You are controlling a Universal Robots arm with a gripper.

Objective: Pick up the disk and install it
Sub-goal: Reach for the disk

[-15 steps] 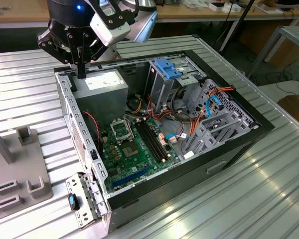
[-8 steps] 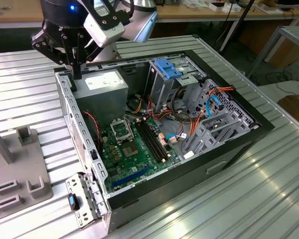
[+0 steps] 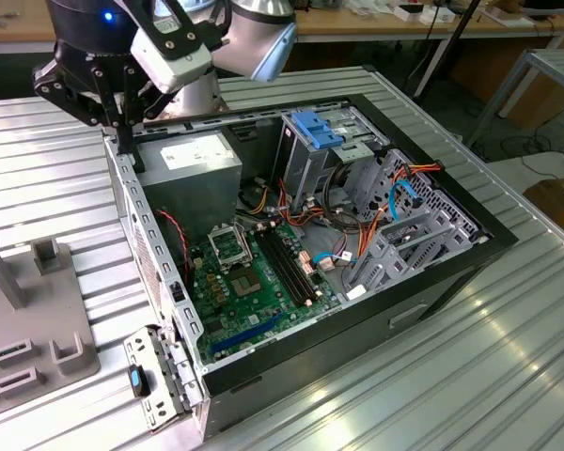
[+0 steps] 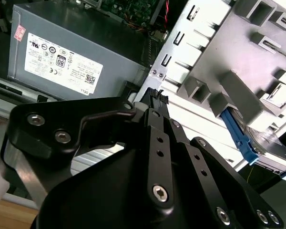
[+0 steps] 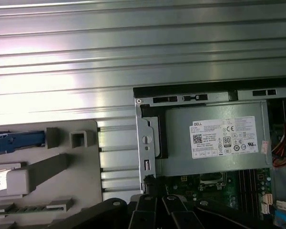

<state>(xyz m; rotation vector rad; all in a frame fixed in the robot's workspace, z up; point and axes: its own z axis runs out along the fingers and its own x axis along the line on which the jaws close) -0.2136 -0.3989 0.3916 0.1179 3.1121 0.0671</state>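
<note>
Tool (image 3: pixel 127 148) at upper left of the exterior frame, fingers pressed together on nothing, above the computer case (image 3: pixel 432 310) rim beside the power supply (image 3: pixel 202 164). Disk (image 4: pixel 269 143) rests in the grey fixture (image 4: pixel 238 90) alongside the case.

matt black hand (image 4: pixel 157 94), shiny ribbed metal table (image 3: pixel 508 376)

One open computer case (image 3: pixel 423 310), one power supply (image 3: pixel 197 164), one drive cage (image 3: pixel 315 141), one grey fixture (image 3: pixel 38 319) and one disk (image 4: pixel 240 140) are counted.
</note>
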